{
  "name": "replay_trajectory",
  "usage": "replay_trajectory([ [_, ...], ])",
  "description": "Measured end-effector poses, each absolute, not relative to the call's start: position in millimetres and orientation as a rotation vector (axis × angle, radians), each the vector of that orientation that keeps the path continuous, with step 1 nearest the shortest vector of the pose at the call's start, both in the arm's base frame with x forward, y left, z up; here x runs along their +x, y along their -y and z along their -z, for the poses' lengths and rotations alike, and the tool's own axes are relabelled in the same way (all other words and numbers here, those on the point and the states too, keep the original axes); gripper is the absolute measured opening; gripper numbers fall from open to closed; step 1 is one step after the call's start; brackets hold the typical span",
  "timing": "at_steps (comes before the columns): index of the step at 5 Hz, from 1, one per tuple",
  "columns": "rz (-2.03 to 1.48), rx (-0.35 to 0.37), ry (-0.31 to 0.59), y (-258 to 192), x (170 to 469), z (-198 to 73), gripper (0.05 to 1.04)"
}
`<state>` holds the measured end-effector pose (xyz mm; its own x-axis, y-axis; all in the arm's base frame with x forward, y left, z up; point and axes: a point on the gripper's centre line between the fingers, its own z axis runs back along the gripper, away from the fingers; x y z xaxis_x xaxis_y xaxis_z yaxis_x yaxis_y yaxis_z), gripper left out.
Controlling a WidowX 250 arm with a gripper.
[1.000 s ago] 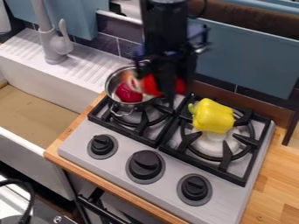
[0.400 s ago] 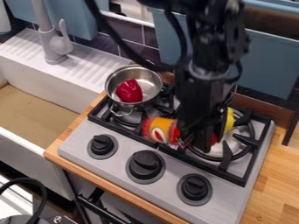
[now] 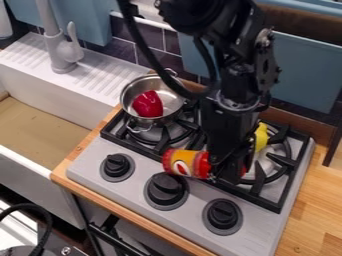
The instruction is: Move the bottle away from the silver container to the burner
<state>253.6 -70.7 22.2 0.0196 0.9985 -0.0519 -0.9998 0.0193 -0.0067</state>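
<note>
Smooth gray stovetop (image 3: 137,189), round metal pot (image 3: 172,100), cylindrical bottle (image 3: 184,162)

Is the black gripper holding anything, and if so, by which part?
Yes: the gripper holds the red and orange cylindrical bottle sideways, by its red section, to the right of the orange band in the camera view.

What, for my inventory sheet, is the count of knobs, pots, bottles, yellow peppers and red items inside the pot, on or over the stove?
Knobs: 3
Silver pot: 1
Bottle: 1
Yellow pepper: 1
Red item in the pot: 1
Total: 7
</note>
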Motion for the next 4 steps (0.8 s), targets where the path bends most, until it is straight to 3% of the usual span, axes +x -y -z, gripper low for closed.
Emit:
replay_trajectory([
  [1, -1.558, -0.044, -0.034, 68, 255, -21, 0.3],
  [2, -1.569, 0.007, -0.067, 65, 257, -13, 0.3],
  [3, -1.576, 0.033, -0.068, 62, 262, -6, 0.354],
  [4, -1.559, 0.049, -0.071, 60, 263, -9, 0.635],
])
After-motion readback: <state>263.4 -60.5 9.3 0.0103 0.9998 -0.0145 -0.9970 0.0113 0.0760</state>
